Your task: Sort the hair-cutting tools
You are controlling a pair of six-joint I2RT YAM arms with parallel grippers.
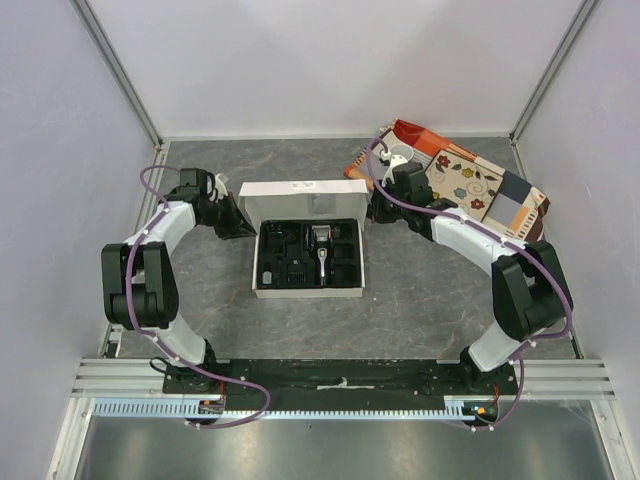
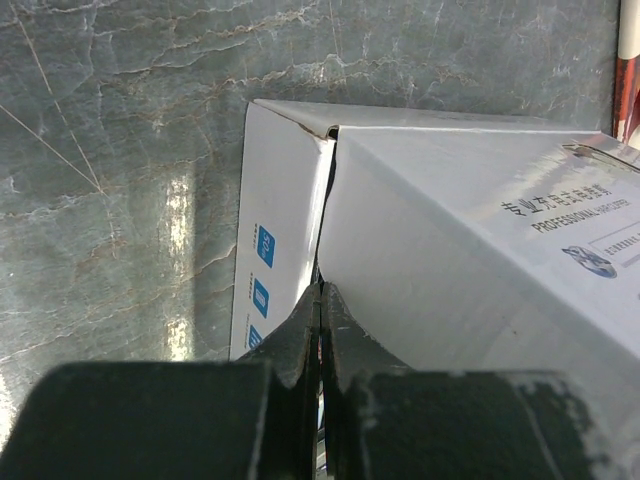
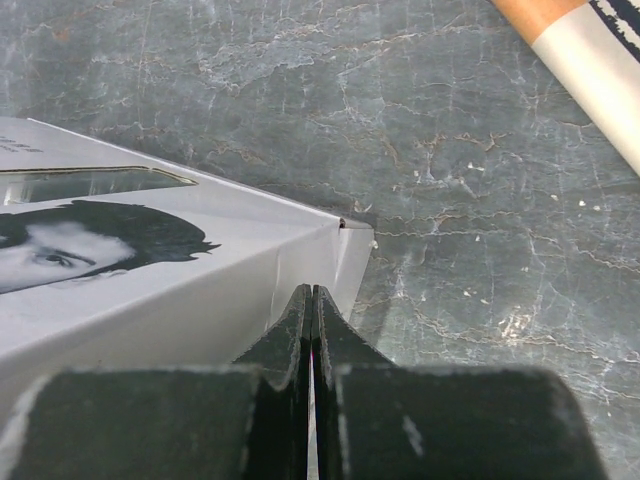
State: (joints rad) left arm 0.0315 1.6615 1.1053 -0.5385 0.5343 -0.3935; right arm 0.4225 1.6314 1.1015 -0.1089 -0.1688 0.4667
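Well, a white cardboard box (image 1: 305,291) lies open in the middle of the grey marble-look table (image 1: 420,290). Its white lid (image 1: 290,192) is folded back, away from the arms. Inside sits a black tray (image 1: 268,282) with little pockets. The slim black-and-silver hair clipper (image 1: 322,250) lies in the tray, a bit right of the middle, pointing front to back. Small black plastic comb pieces (image 1: 278,248) sit in the pockets on both sides of it, but they are too dark to count.

The left gripper (image 1: 246,228) is at the left side of the box. In its wrist view, its two black fingers (image 2: 295,345) are pressed together with no gap. The tips touch the box where a side flap meets the wall. I cannot tell if a thin bit of card is nipped between them.

The right gripper (image 1: 371,208) is at the far right corner of the box. Its fingers (image 3: 285,345) are pressed together too, right at the box corner, near a printed man's face (image 3: 70,245). Again, I cannot tell if any card is caught there.

A cloth pouch with flowers on it (image 1: 480,185) lies at the back right of the table.
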